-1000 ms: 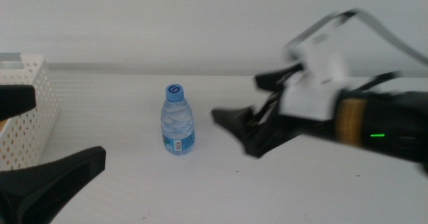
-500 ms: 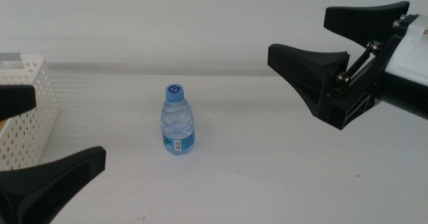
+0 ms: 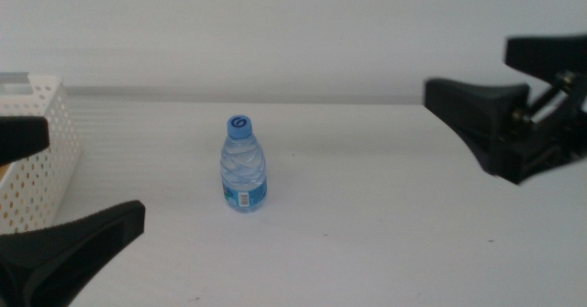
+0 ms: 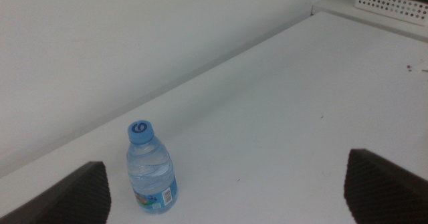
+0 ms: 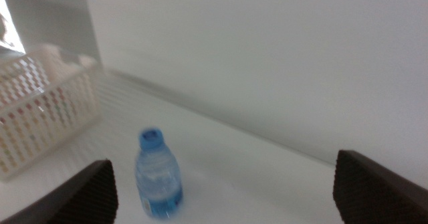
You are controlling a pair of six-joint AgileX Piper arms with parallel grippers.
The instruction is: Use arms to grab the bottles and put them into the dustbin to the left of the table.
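Middle view, change: The right gripper [image 3: 500, 101], jaws spread wide and holding nothing, has pulled back to the right edge of the frame, well apart from the water bottle [image 3: 243, 165] it was near a second ago.
Middle view, meaning: By that retreat, the right arm looks done with its turn, and the last bottle is left for the next grab.
Middle view, bottle: It stands upright at mid-table [image 3: 367, 215], untouched, with the dustbin [image 3: 41, 151] at the far left.
Middle view, left gripper: The left gripper [image 3: 37, 183] waits at the near left, jaws apart and empty, unmoved.
Left wrist view: The bottle [image 4: 151, 170] shows clear ribbed walls, a blue cap marked with a ring, and a blue label; both jaw tips stand wide.
Right wrist view: Slightly blurred, the bottle [image 5: 159, 175] sits right of the perforated white basket [image 5: 47, 110]; something pale lies inside, unclear.
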